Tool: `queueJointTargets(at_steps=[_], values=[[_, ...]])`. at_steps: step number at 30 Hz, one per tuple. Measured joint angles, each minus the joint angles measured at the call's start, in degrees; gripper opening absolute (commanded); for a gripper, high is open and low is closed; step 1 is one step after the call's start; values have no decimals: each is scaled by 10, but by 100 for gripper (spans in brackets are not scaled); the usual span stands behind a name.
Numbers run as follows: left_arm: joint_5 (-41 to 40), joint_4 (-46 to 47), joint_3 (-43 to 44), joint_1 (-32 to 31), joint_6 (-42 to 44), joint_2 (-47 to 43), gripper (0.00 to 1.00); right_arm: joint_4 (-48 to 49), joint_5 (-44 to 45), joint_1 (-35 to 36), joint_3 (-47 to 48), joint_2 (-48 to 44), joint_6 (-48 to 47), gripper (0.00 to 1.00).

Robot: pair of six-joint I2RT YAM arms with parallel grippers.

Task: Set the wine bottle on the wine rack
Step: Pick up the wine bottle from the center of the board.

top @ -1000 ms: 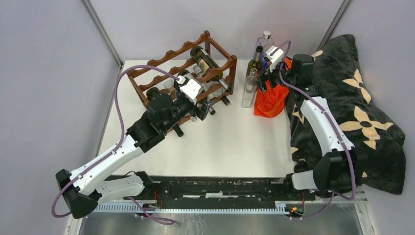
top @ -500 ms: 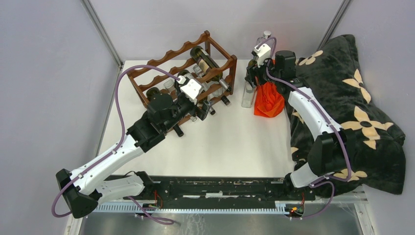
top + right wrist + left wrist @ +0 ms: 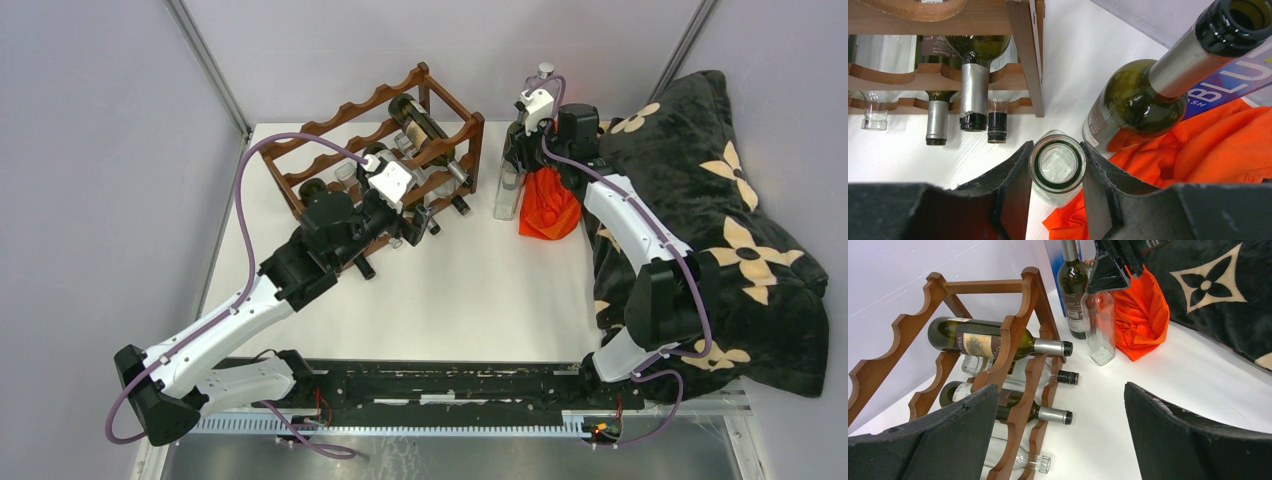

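A clear glass wine bottle (image 3: 507,196) stands upright at the back of the table, right of the reddish-brown wine rack (image 3: 330,125). My right gripper (image 3: 1056,165) is closing on its neck from above, with a finger on either side of its open mouth (image 3: 1056,150). In the left wrist view the same bottle (image 3: 1099,325) shows under the right gripper. My left gripper (image 3: 1060,387) hangs wide open just in front of the rack (image 3: 1015,330), holding nothing. Several bottles lie in the rack.
A dark green bottle (image 3: 1135,105) stands right behind the clear one, with a blue bottle beside it. An orange cloth (image 3: 548,205) lies at the bottle's right. A black blanket (image 3: 720,200) with tan flowers covers the right edge.
My right gripper swung left from above the orange cloth to the clear bottle's neck and began to close on it. The left arm stayed still.
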Motion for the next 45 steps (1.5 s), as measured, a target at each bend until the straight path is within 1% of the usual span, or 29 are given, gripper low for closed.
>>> queueJointTargets(at_steps=[4,6,7,8,10,13,17,20,22,30,37,45], values=[[0,0,0,0,0,0,100,14,0,0,0,0,12,42],[0,0,0,0,0,0,100,19,0,0,0,0,18,36],[0,0,0,0,0,0,100,21,1,0,0,0,20,30],[0,0,0,0,0,0,100,22,0,0,0,1,23,28],[0,0,0,0,0,0,100,25,0,0,0,2,30,18],[0,0,0,0,0,0,100,27,1,0,0,3,32,8],[0,0,0,0,0,0,100,28,1,-4,0,2,36,3],[0,0,0,0,0,0,100,32,-3,-8,-11,-7,39,0],[0,0,0,0,0,0,100,32,-9,-12,-25,-23,42,0],[0,0,0,0,0,0,100,32,-66,-33,-101,-124,72,0],[0,0,0,0,0,0,100,36,-158,-59,-156,-203,80,0],[0,0,0,0,0,0,100,44,-270,-67,-231,-264,94,0]])
